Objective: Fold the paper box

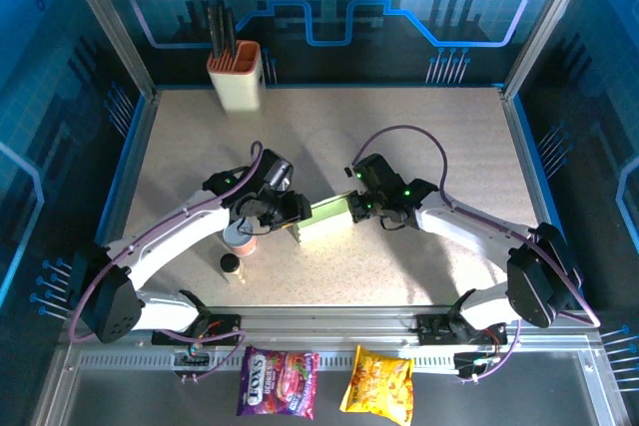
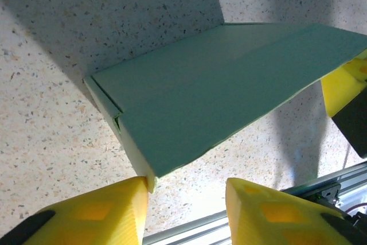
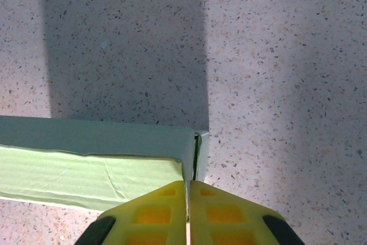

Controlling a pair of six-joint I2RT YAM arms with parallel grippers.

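- Centre of the speckled table (image 1: 449, 147): the pale green, thin cardboard paper box (image 1: 327, 214) lies long and flat-sided between the two arms, one end towards each gripper.
- The right gripper (image 3: 187, 186) is at the box's right end. Its yellow fingers (image 3: 152, 213) are pressed together, and the box's end edge runs straight down into the seam between them, so it is pinching the cardboard.
- From the right wrist, the paper box (image 3: 86, 170) stretches away to the left, with a crease line across its lighter face.
- The left gripper (image 2: 186, 207) is at the other end with its jaws spread and a clear gap between the yellow fingers (image 2: 103, 213). The box's near corner (image 2: 150, 181) just touches the inner tip of one finger, and nothing is clamped.
- At the back of the table, a beige orange-rimmed utensil holder (image 1: 238, 82) stands upright, well apart from the box.
- Two snack packets (image 1: 278, 383) lie on the front ledge.
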